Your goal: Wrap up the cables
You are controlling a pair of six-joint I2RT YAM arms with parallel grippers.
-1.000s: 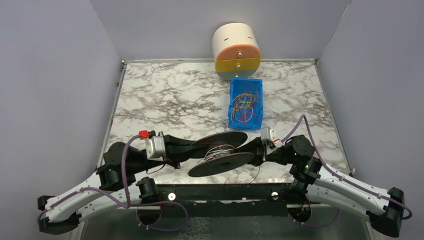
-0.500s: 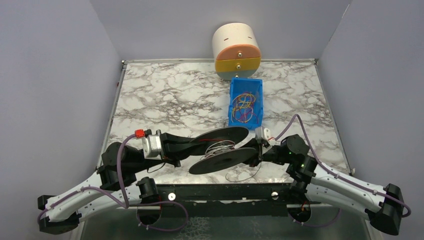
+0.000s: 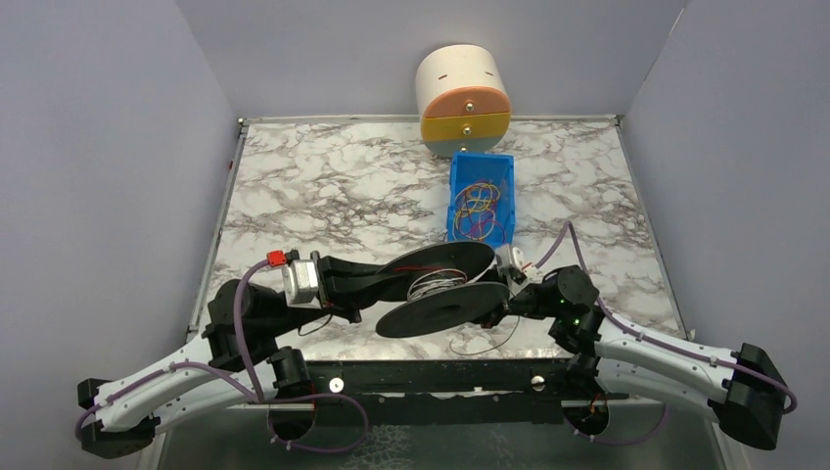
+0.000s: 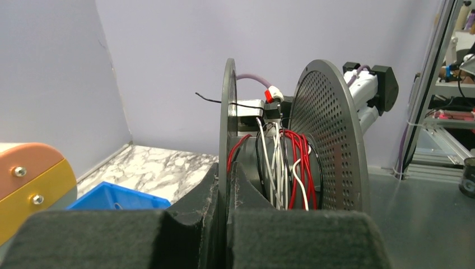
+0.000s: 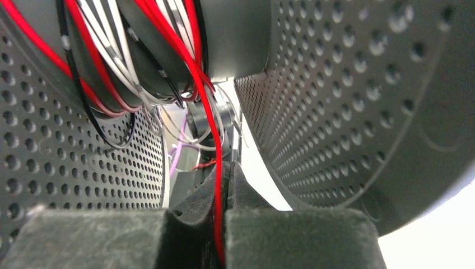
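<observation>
Two arms met at a black spool [image 3: 440,308] held above the near-centre of the marble table [image 3: 323,186], tilted, with its two perforated flanges stacked one above the other in the top view. The left gripper [image 3: 391,279] reached in from 9 o'clock. In the left wrist view the left gripper [image 4: 227,224] had its pads pressed together on the thin rim of one flange, so the spool [image 4: 327,140] was clamped by that edge. The right gripper [image 3: 504,294] sat at 3 o'clock of the spool, close against it. In the right wrist view the right gripper [image 5: 223,224] was squeezed closed with the red wire [image 5: 208,112] running down between its pads, pinched there. That strand led up to the hub of the spool [image 5: 347,84].

Several turns of red wire [image 4: 291,162] were wound on the hub between the flanges, mixed with white wire [image 4: 274,168] and black wire [image 4: 259,162]. A loose strand [image 3: 489,338] curved on the table at 5 o'clock of the spool, and its colour could not be told from the top view.

The blue bin [image 3: 477,245] stood at 1 o'clock of the spool, holding a tangle of coloured wires. The bin [image 4: 117,196] also showed low in the left wrist view. A round drawer unit [image 3: 463,98], cream over orange and yellow fronts, stood at 12 o'clock of the bin, touching the back wall. Its fronts [image 4: 33,179] showed at the left edge of the left wrist view.
</observation>
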